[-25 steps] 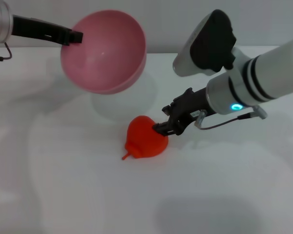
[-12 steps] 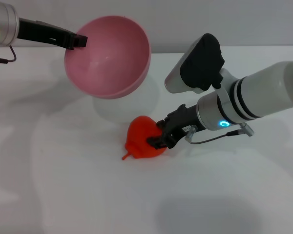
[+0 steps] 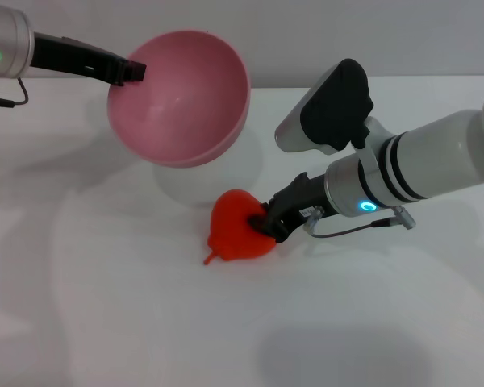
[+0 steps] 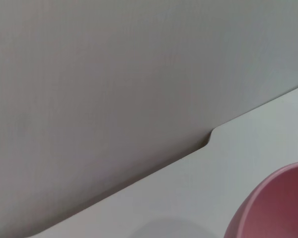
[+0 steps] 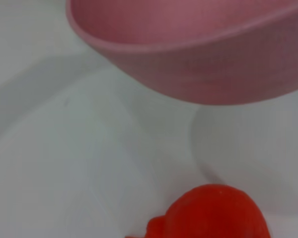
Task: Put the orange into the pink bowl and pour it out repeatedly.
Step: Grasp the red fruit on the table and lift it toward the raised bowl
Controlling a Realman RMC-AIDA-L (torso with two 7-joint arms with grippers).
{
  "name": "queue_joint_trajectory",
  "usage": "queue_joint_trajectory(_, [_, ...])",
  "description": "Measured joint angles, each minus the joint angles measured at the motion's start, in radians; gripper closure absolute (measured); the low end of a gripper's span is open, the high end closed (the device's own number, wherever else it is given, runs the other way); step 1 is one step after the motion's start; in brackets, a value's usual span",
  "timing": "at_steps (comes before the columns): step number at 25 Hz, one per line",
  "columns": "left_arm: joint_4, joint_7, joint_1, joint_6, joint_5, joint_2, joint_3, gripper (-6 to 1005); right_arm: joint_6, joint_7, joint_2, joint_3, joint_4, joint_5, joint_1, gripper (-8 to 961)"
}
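The right end effector is low over the white worktop, its dark fingers part open at the near-right side of the orange. The fruit rests on the worktop roughly midway between the left and right edges, its thin stem pointing toward the near-left corner. From the right wrist view the orange shows only its rounded top, with the bowl's outer wall looming beyond it.

The left end effector is raised toward the far-left part of the worktop and pinches the rim of the pink bowl, fingers together on the rim's left side. The bowl is held clear of the surface and tipped, so that its glossy inside faces the front edge; nothing lies inside it. Its shadow falls on the worktop just beyond the orange. The bowl hangs above and beyond the fruit, apart from it. In the left wrist view only a curved slice of the pink bowl shows, with the worktop's far edge and a grey wall beyond.
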Motion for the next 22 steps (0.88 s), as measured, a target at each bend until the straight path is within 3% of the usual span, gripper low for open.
queue_joint_trajectory(2, [0.0, 0.0, 0.001, 0.0, 0.0, 0.0, 0.0, 953, 0.0, 0.0, 0.0, -0.002, 0.0, 0.0, 0.001, 545])
queue_joint_trajectory(7, [-0.001, 0.0, 0.006, -0.001, 0.0, 0.0, 0.0, 954, 0.001, 0.0, 0.0, -0.002, 0.001, 0.0, 0.001, 784])
queue_joint_trajectory(12, [-0.001, 0.0, 0.013, -0.001, 0.0, 0.0, 0.0, 954, 0.001, 0.001, -0.001, 0.005, -0.026, 0.0, -0.014, 867])
queue_joint_trajectory(16, [0.001, 0.0, 0.018, -0.001, 0.0, 0.0, 0.0, 954, 0.019, 0.004, -0.006, 0.064, -0.12, -0.035, -0.077, 907])
queue_joint_trajectory(22, [0.004, 0.0, 0.022, 0.0, 0.0, 0.008, 0.0, 954, 0.02, 0.008, -0.009, 0.252, -0.324, -0.062, -0.206, 906])
